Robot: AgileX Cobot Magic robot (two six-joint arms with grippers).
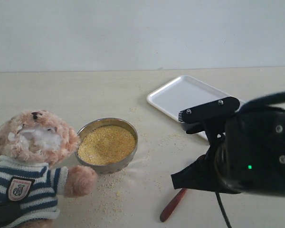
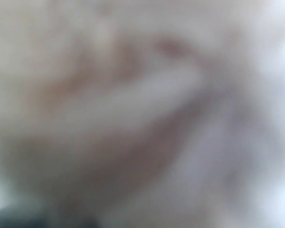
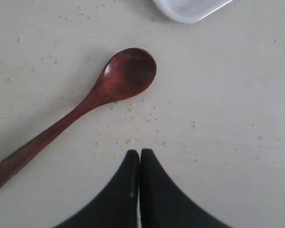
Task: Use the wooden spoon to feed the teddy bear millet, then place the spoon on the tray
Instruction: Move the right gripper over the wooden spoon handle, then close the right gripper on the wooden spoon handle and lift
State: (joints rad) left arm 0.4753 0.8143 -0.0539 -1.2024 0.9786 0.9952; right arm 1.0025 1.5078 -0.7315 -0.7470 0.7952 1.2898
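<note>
The teddy bear (image 1: 35, 156) sits at the front left in its striped shirt, and the left wrist view is only a blur of pale fur. The metal bowl (image 1: 107, 164) of millet (image 1: 107, 144) stands just right of the bear. On the table lies the wooden spoon (image 3: 88, 105), its handle end (image 1: 172, 205) poking out under my right arm. My right gripper (image 3: 140, 152) hovers beside the spoon's bowl, shut and empty. The white tray (image 1: 180, 95) lies empty at the back right. A dark band (image 1: 7, 213) crosses the bear's belly; it is my left gripper, holding the bear.
Loose millet grains (image 1: 109, 190) are scattered on the table in front of the bowl and around the spoon (image 3: 133, 140). My bulky right arm (image 1: 256, 152) hides the front right of the table. A plain wall closes the back.
</note>
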